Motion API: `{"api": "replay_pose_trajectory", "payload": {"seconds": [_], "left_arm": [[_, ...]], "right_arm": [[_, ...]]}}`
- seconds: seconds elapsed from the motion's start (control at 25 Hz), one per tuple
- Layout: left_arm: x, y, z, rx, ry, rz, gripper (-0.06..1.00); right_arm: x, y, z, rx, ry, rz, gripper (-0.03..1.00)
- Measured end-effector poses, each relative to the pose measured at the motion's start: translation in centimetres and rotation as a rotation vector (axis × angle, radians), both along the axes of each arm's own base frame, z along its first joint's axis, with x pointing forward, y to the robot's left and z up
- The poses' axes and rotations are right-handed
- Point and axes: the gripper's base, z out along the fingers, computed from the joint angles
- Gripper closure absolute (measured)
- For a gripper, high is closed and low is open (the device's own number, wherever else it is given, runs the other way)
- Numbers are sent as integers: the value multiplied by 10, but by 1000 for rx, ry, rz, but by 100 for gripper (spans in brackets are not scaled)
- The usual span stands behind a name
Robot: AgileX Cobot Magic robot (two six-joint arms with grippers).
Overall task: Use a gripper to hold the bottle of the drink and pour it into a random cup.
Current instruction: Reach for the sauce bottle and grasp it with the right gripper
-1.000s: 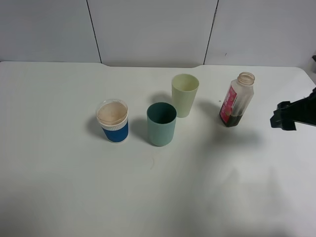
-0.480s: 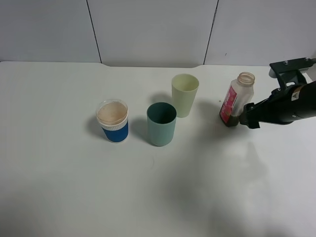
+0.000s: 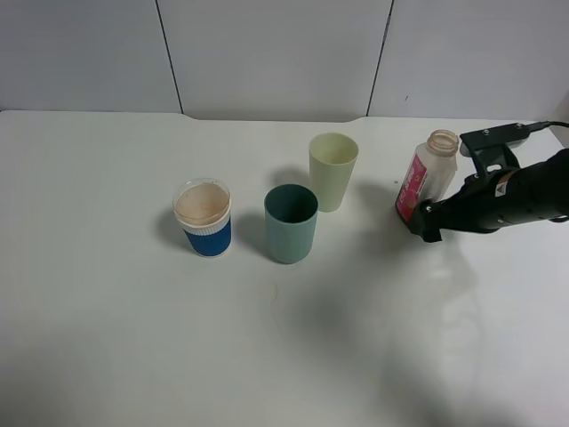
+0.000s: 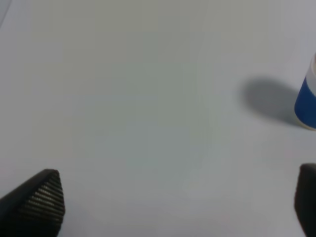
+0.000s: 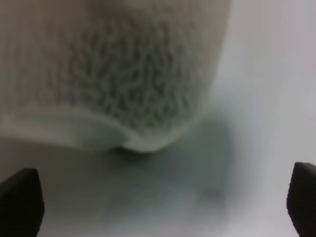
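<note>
Bottle of the drink [image 3: 428, 169]: stands upright and capless on the right part of the white table [image 3: 133, 338], well apart from the three cups, with its red-pink label turned toward them.
Right gripper [image 3: 427, 220]: reaches in from the right edge, low at the bottle's foot and covering it; contact cannot be judged.
Right gripper, opening: spread wide. In the wrist view its black fingertips [image 5: 19, 200] sit at opposite edges, with the bottle's blurred wall ahead and nothing clamped.
Left gripper [image 4: 170, 202]: outside the high view; fingers wide apart over bare table, holding nothing.
Cup [image 3: 333, 169]: pale yellow-green, upright, left of the bottle.
Teal-green cup [image 3: 291, 222]: near the cup, in front and slightly left.
Blue-and-white cup [image 3: 204, 218]: leftmost, with a pale tan mouth.
</note>
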Motion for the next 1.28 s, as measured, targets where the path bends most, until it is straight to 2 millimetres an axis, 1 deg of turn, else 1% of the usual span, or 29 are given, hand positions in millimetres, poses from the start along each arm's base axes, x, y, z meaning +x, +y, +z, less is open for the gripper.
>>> {"api": "replay_pose_trajectory", "payload": {"seconds": [0.32,0.6,0.84,0.96,1.28], "left_arm": [[0,0,0,0,0,0,2],[0,0,0,0,0,0,2],[0,0,0,0,0,0,2],[0,0,0,0,0,0,2],[0,0,0,0,0,0,2]], "right_arm": [[11,5,-8,11,-108,67,-3],[20,11,-9,37,-226,122,-3],[24,13,-21,60,-251,132,-3],[21,14,-24,64,-283,149,-3],[2,14,-27,82,-362,185,-3]]}}
